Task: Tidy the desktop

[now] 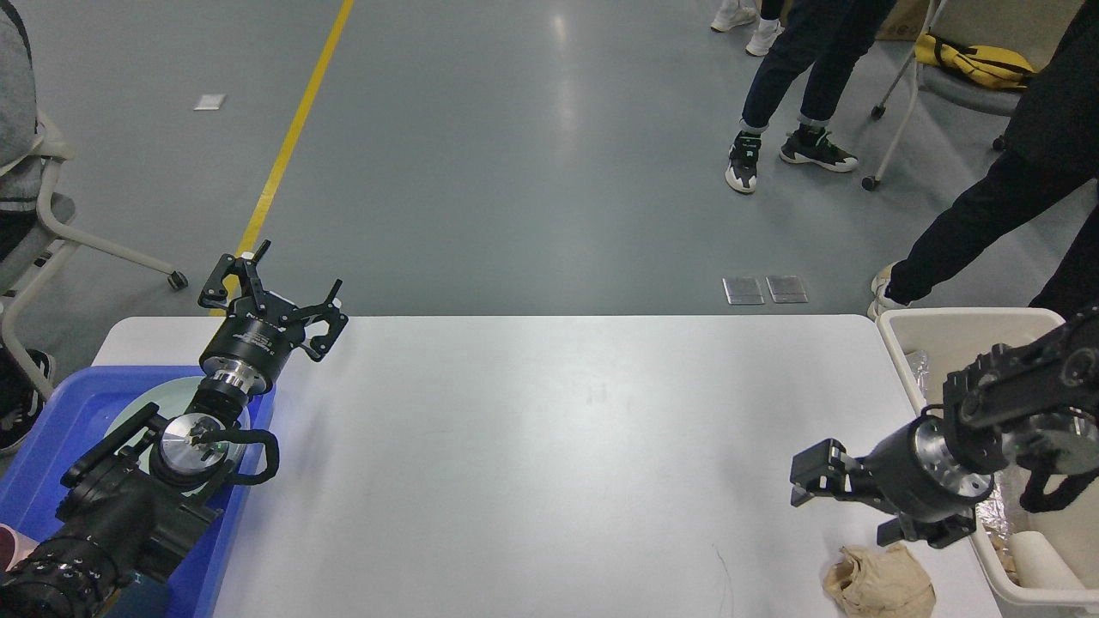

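Crumpled tan paper wad (pixel 879 582) lies on matte white desktop (pixel 549 446), likely awaiting binning; right gripper (pixel 803 482) just above-left, state indeterminate; left gripper (pixel 273 287) wide open, empty, over blue plastic tray (pixel 60 446).

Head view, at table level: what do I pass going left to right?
Blue tray → left tool, open → bare white desktop → right tool → crumpled tan wad → cream bin.
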Controlling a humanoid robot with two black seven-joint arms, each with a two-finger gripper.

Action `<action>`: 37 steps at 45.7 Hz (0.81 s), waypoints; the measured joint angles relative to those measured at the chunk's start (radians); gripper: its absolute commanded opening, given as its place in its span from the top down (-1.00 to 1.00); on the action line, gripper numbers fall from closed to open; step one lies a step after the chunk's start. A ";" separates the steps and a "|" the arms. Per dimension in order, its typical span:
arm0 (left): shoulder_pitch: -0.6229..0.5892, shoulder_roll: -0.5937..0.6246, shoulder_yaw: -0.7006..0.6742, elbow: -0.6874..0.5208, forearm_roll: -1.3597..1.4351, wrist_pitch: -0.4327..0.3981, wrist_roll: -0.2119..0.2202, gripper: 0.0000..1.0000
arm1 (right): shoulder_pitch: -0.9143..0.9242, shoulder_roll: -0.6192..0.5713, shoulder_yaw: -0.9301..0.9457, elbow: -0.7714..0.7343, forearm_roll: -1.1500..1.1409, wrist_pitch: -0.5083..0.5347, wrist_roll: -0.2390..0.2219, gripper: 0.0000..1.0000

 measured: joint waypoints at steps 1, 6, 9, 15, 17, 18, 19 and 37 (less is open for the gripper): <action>0.000 0.000 0.000 0.000 0.000 0.000 0.000 -0.93 | -0.010 -0.001 -0.006 0.007 0.000 -0.019 0.000 -1.00; 0.000 0.000 0.000 0.000 0.000 0.000 0.000 -0.93 | -0.059 -0.003 -0.022 0.016 0.000 -0.086 0.000 -1.00; 0.000 0.000 0.000 0.000 0.000 0.000 0.000 -0.93 | -0.082 -0.004 -0.026 0.017 0.001 -0.115 0.000 -1.00; 0.000 0.000 0.000 0.000 0.000 0.000 0.000 -0.93 | -0.135 0.007 -0.027 0.010 0.003 -0.175 0.000 -1.00; 0.000 0.000 0.000 0.000 0.000 0.000 0.000 -0.93 | -0.158 0.015 -0.026 0.006 0.003 -0.196 0.000 -1.00; 0.000 0.000 0.000 0.000 0.000 0.000 0.000 -0.93 | -0.177 0.021 -0.026 0.003 0.003 -0.214 0.001 -1.00; 0.000 0.000 0.000 0.000 0.000 0.000 0.000 -0.93 | -0.193 0.026 -0.026 0.000 0.003 -0.229 0.001 -1.00; 0.000 0.000 0.000 0.000 0.000 0.000 0.000 -0.93 | -0.374 0.085 -0.025 -0.085 0.005 -0.440 0.002 -0.86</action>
